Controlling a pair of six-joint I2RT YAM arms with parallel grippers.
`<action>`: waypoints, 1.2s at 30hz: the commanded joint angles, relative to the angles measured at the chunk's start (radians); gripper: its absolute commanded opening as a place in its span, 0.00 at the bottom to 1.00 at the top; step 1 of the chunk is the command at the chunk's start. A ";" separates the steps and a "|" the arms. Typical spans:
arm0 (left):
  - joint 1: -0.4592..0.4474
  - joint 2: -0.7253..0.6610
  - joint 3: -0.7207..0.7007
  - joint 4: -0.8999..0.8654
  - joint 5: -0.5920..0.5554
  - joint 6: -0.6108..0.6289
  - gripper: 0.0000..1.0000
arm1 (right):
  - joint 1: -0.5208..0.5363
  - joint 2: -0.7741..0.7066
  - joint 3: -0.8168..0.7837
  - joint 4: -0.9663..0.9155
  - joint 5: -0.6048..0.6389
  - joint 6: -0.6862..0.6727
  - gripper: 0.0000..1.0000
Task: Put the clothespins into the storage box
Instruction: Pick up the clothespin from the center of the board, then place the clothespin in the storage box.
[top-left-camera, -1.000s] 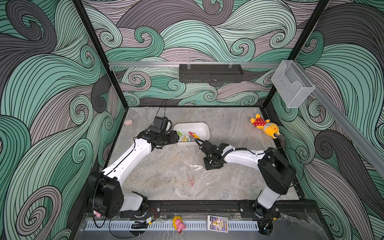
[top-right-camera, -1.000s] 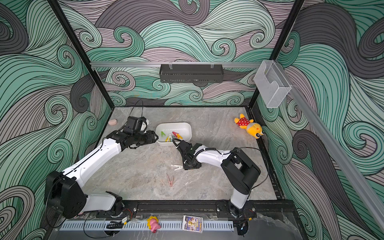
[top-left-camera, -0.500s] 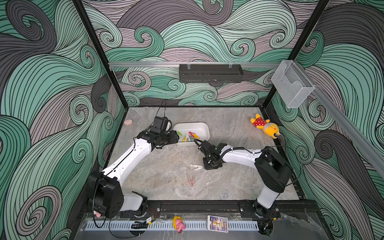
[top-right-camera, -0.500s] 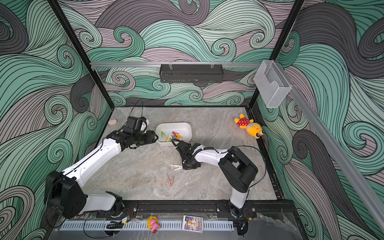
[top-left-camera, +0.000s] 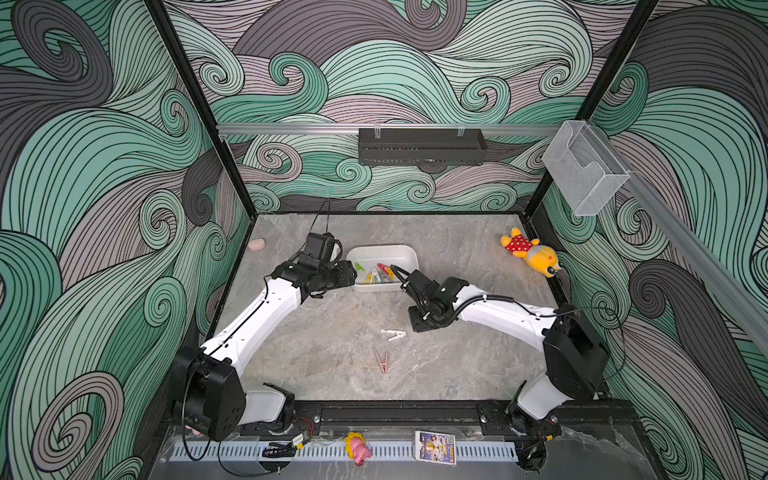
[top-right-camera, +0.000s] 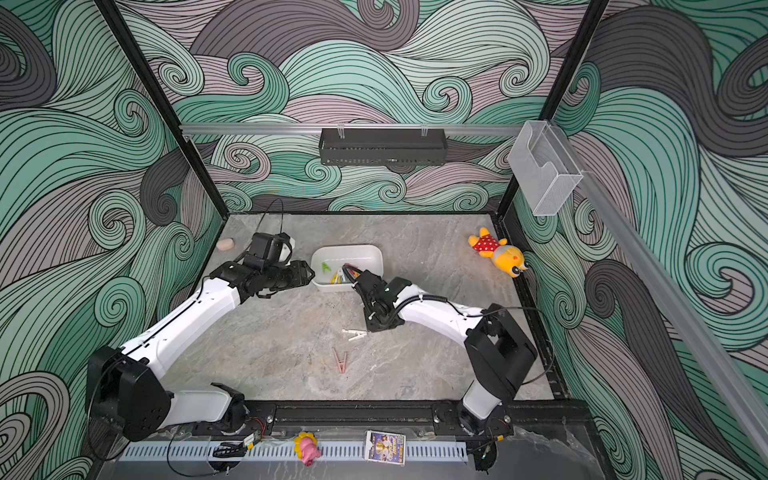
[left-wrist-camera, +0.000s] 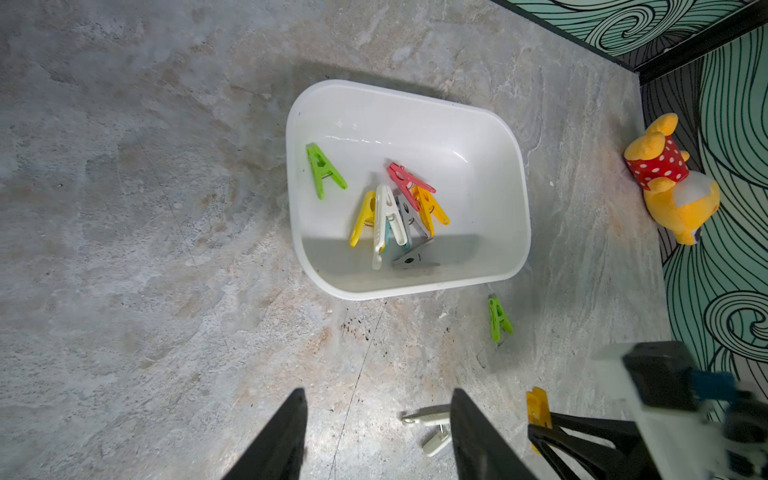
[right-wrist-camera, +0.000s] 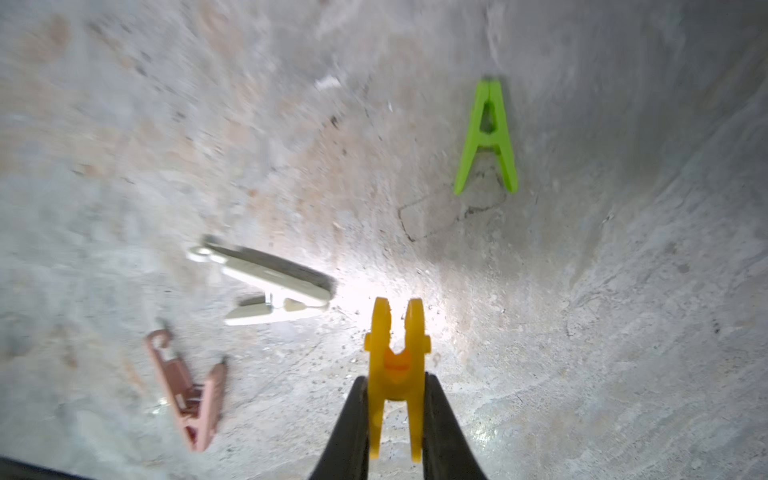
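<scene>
The white storage box (top-left-camera: 386, 248) (top-right-camera: 347, 248) (left-wrist-camera: 415, 99) holds several clothespins, among them a green one (left-wrist-camera: 324, 168) and a mixed pile (left-wrist-camera: 390, 216). My right gripper (right-wrist-camera: 395, 380) (top-left-camera: 417, 326) is shut on a yellow clothespin (right-wrist-camera: 395, 365) (left-wrist-camera: 539, 409), just in front of the box and low over the table. A white clothespin (top-left-camera: 394, 333) (right-wrist-camera: 266, 286), a pink one (top-left-camera: 382, 360) (right-wrist-camera: 187, 395) and a green one (left-wrist-camera: 500, 318) (right-wrist-camera: 488, 137) lie loose on the table. My left gripper (left-wrist-camera: 378, 395) (top-left-camera: 351, 274) hangs open and empty by the box's left end.
A yellow plush bear (top-left-camera: 530, 253) lies at the back right. A small pink lump (top-left-camera: 257, 245) sits at the back left. The black perforated tray (top-left-camera: 422, 146) and the clear holder (top-left-camera: 586, 170) hang on the walls. A pink toy (top-left-camera: 358, 446) and a card pack (top-left-camera: 434, 446) lie beyond the front rail.
My right gripper has closed on the yellow clothespin, and its arm has shifted only slightly. The left arm has not moved.
</scene>
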 joint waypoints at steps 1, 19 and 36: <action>0.007 -0.031 0.001 -0.029 -0.023 0.008 0.58 | -0.019 -0.013 0.101 -0.087 0.033 -0.062 0.21; 0.026 -0.121 -0.040 -0.085 -0.126 -0.020 0.59 | -0.190 0.457 0.680 -0.079 -0.111 -0.312 0.22; 0.028 -0.185 -0.060 -0.122 -0.186 -0.045 0.60 | -0.225 0.663 0.788 -0.071 -0.109 -0.354 0.24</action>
